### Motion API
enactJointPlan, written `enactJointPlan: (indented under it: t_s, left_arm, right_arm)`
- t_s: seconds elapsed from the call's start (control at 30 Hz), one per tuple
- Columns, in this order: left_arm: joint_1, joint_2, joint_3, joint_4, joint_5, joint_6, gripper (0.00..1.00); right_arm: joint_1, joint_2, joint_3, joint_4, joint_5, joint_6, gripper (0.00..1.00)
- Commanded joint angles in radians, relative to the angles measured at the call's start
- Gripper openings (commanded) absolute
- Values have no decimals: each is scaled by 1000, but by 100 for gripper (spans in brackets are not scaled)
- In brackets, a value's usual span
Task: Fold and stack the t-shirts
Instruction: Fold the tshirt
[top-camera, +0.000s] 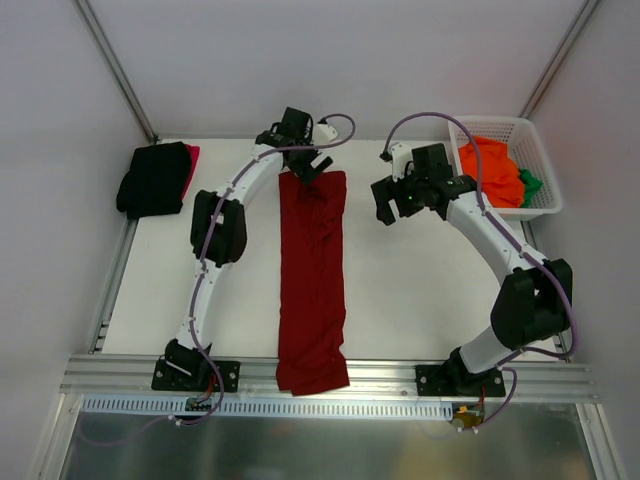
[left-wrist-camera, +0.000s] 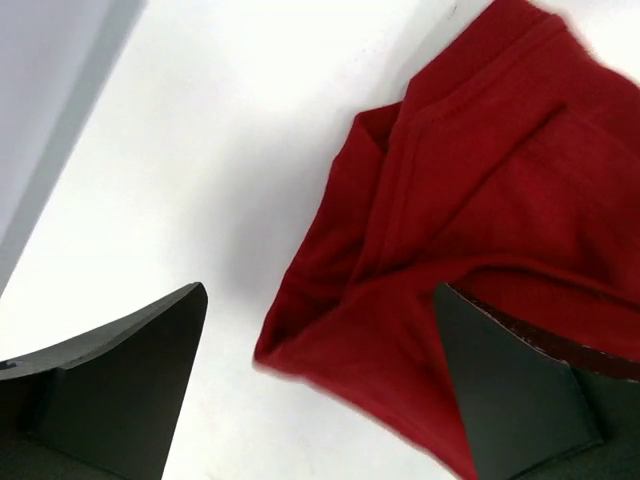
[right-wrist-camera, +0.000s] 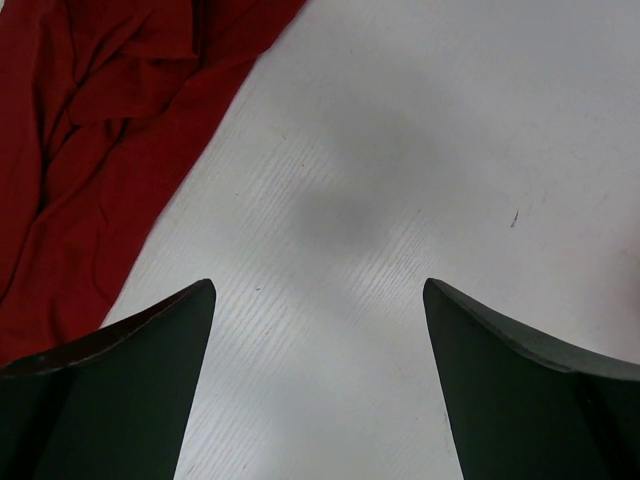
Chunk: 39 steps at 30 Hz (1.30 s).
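Observation:
A dark red t-shirt (top-camera: 312, 280) lies folded into a long strip down the middle of the table, its near end hanging over the front rail. My left gripper (top-camera: 308, 165) is open just above the strip's far end; in the left wrist view the cloth's corner (left-wrist-camera: 420, 280) lies between the spread fingers. My right gripper (top-camera: 400, 200) is open and empty over bare table to the right of the strip, whose edge shows in the right wrist view (right-wrist-camera: 90, 150). A folded black t-shirt (top-camera: 152, 178) lies on a bright red one (top-camera: 190, 168) at the far left.
A white lattice basket (top-camera: 540, 195) at the far right corner holds an orange shirt (top-camera: 490, 170) and a green one (top-camera: 530, 183). Grey walls close in the table's far and side edges. A metal rail (top-camera: 330, 375) runs along the front.

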Motion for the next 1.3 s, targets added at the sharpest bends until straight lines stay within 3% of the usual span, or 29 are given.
enactJointPlan:
  t_s: [0.0, 0.17, 0.3, 0.37, 0.63, 0.77, 0.9, 1.03, 1.27]
  left_arm:
    - [40, -238, -52, 30, 95, -115, 99]
    - [92, -459, -253, -42, 220, -166, 99]
    - [121, -591, -471, -114, 273, -232, 99]
    - [127, -634, -511, -173, 338, -249, 99]
    - [126, -741, -908, -306, 746, -274, 99]
    - [110, -743, -1028, -297, 757, -237, 99]
    - [91, -764, -1139, -249, 849, -260, 99]
    - [51, -720, -1180, -226, 918, -289, 99]
    - [0, -736, -1252, -117, 921, -350, 99]
  right_arm:
    - [-7, -29, 43, -20, -44, -3, 89]
    - [-12, -7, 97, -150, -219, 15, 89]
    - [-29, 33, 115, -162, -331, 79, 89]
    - [-50, 59, 121, -172, -407, 119, 89]
    - [-145, 260, 22, -282, -858, 135, 89]
    - [-131, 359, -22, -383, -866, 6, 95]
    - [-108, 296, -170, -210, -843, 62, 99]
    - [-101, 258, -202, -112, -836, 127, 99]
    - [-64, 144, -271, 46, -796, 199, 99]
